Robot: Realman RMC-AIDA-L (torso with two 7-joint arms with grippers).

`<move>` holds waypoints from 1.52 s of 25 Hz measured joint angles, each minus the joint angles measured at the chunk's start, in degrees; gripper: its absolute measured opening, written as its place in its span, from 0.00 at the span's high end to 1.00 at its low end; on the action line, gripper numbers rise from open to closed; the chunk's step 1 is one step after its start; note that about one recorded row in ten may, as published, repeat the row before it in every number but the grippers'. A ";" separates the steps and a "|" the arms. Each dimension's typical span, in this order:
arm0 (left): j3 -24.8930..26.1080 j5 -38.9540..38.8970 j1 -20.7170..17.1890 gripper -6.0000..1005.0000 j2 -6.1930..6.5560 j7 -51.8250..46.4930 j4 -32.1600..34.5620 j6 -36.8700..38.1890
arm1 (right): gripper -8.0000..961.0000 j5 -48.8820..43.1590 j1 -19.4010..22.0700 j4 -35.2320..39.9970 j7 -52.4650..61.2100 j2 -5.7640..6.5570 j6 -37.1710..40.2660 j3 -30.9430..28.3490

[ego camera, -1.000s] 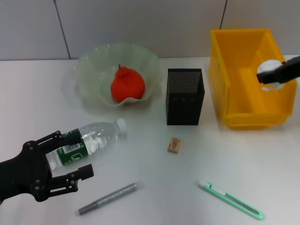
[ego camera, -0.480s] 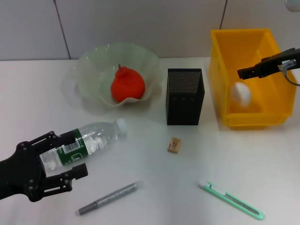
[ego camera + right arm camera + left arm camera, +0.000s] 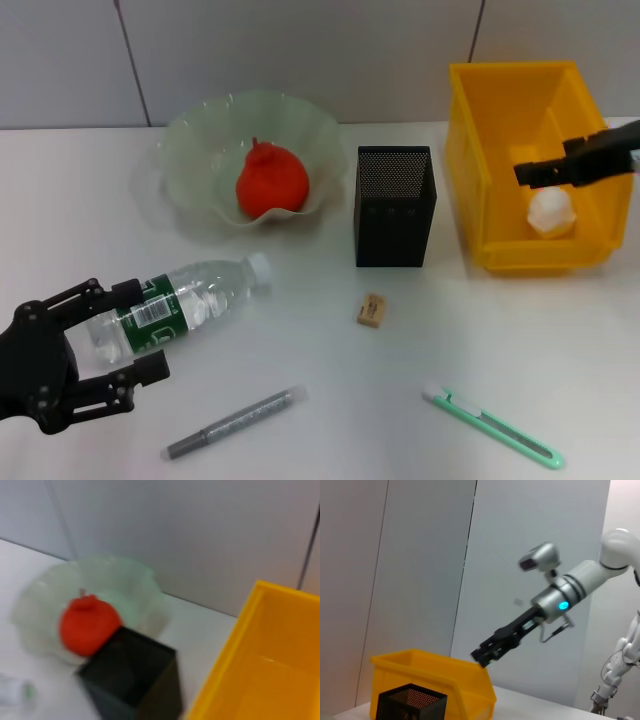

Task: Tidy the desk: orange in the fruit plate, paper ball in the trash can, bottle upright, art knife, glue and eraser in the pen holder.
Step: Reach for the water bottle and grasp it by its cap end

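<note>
The clear bottle [image 3: 200, 300] lies on its side at the front left. My left gripper [image 3: 150, 330] is open, held well above the bottle's base end. A white paper ball [image 3: 552, 212] rests inside the yellow trash can [image 3: 500, 150], just below my open right gripper [image 3: 522, 175], which hangs over it. The orange [image 3: 270, 180] sits in the pale green fruit plate [image 3: 200, 140]. On the table in front of the black mesh pen holder [image 3: 395, 205] lie the eraser [image 3: 372, 309], the grey glue stick [image 3: 230, 422] and the green art knife [image 3: 490, 425].
A grey wall runs close behind the table. The left wrist view shows the right gripper [image 3: 481, 656] above the trash can [image 3: 435, 672]. The right wrist view shows the orange [image 3: 87, 625], the pen holder [image 3: 135, 680] and the trash can [image 3: 260, 680].
The right gripper let go of the paper ball, which fell into the trash can. The left gripper slid back toward the bottle's base end; the bottle stayed put.
</note>
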State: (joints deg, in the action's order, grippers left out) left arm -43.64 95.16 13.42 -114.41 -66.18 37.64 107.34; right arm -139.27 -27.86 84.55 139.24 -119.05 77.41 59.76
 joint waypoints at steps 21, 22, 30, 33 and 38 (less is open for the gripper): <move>-0.25 8.01 6.17 0.15 -1.52 -11.90 15.15 -11.67 | 0.19 18.18 6.41 -8.77 -31.38 0.02 23.12 -13.28; -0.27 10.21 7.44 0.15 -2.11 -12.81 16.41 -13.23 | 0.19 17.68 6.81 -9.19 -32.56 0.04 23.87 -13.40; -4.53 24.43 16.90 0.15 -4.01 -18.66 18.60 -20.13 | 0.20 17.47 8.74 -8.82 -33.24 0.02 24.46 -14.11; -10.36 27.20 19.27 0.15 -3.99 -21.54 19.08 -24.52 | 0.20 17.57 8.90 -8.93 -32.91 -0.11 24.67 -14.15; -17.02 31.81 22.06 0.16 -4.01 -25.58 19.49 -30.42 | 0.20 17.79 8.66 -9.98 -32.45 -0.29 24.58 -14.15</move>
State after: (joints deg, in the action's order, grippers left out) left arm -60.65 126.97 35.47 -118.42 -91.75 57.13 76.92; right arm -121.48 -19.20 74.57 106.78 -119.34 101.99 45.61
